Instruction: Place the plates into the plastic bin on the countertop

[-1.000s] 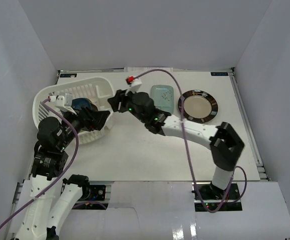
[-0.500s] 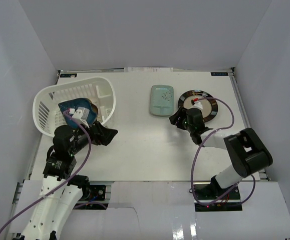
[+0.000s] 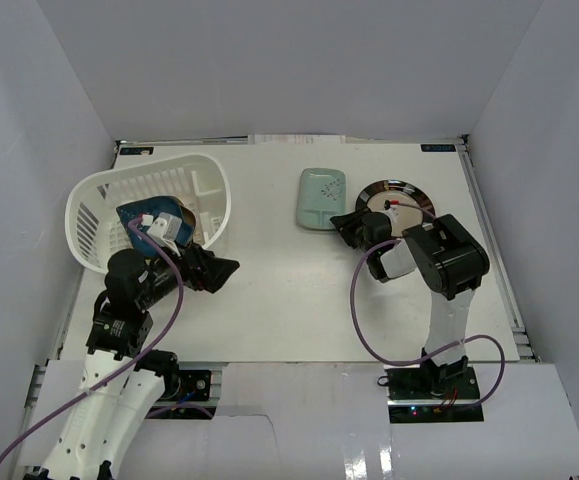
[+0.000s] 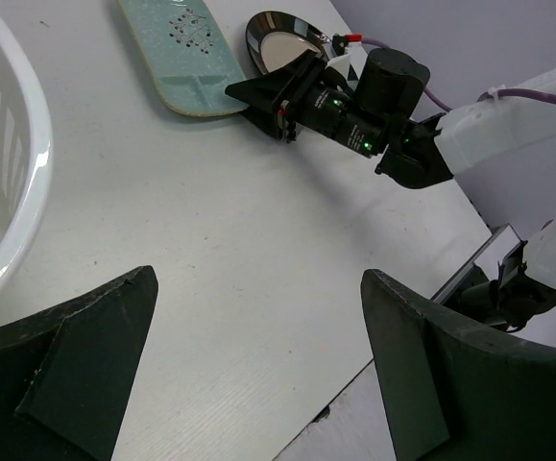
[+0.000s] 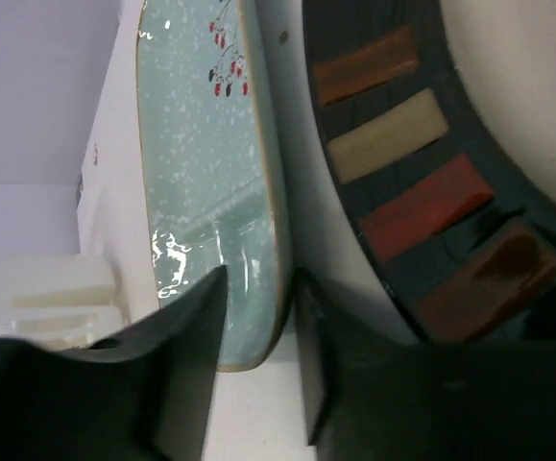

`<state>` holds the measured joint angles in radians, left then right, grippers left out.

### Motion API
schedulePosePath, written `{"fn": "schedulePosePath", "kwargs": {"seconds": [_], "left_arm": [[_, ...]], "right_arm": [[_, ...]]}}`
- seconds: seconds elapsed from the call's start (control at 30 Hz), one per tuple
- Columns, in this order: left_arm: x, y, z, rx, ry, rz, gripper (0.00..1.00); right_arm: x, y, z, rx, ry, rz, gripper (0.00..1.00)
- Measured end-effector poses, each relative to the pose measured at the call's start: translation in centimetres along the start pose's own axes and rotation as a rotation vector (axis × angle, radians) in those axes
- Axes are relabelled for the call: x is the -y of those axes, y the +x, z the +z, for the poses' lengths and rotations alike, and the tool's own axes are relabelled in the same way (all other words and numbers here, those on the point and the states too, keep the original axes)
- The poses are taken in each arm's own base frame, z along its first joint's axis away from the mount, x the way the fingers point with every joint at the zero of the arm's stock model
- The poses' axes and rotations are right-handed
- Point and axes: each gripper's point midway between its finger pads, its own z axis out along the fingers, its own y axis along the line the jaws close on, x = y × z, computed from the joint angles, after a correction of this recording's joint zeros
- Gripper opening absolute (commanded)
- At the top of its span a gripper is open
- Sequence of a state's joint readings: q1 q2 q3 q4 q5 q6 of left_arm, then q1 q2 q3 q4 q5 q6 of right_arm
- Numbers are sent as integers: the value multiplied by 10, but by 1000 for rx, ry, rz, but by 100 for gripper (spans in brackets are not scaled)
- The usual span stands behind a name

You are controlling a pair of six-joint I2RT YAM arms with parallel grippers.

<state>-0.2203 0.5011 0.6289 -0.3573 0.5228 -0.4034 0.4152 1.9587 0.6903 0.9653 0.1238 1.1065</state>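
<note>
Over on the left of the tabletop (image 3: 269, 300) stands the white bin (image 3: 201, 190). It sits upright against the left wall, and a dark blue plate (image 3: 141, 216) lies inside it, partly hidden by the left arm's wrist. The left pincer (image 4: 258, 384) hangs just beside the bin's near right rim, well above the bare surface. Its two fingers are spread wide with nothing between them.

Two plates lie flat outside the bin, towards the far right. The pale teal plate (image 3: 322, 197) is a rectangle with a small red sprig painted at its far end. Close beside it on the right, with only a narrow strip of white between them, sits the round black-rimmed plate (image 3: 414, 205). Its dark border carries red, tan and brown blocks.

The right arm is folded back on itself, and the right pincer (image 5: 258, 279) is down low at the teal plate's near right corner, in the slot between the two plates. From its own camera the fingers stand only a narrow gap apart, and the plate's right rim runs into that gap. One finger overlaps the glazed face and the other sits on the outer side of the rim. From here I cannot tell whether they are pressing on the rim or only straddling it. The teal plate looks to be resting on the tabletop.
</note>
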Motion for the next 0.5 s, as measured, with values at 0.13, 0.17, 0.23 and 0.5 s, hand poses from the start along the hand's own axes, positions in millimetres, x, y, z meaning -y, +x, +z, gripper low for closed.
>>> {"fn": "schedulePosePath", "kwargs": {"seconds": [0.13,0.17,0.23,0.5], "left_arm": [[1,0,0,-3,7,1,98],[1,1,0,-3,9,2,98],[1,0,0,-3,9,3,98],[12,-16,-2,16,21,-13,98]], "right_arm": [[6,3,7,17,15,82,8],[8,3,5,24,20,85,8],[10,6,-2,23,19,87,8],[-23,3,-60,10,-16,-83,8]]}}
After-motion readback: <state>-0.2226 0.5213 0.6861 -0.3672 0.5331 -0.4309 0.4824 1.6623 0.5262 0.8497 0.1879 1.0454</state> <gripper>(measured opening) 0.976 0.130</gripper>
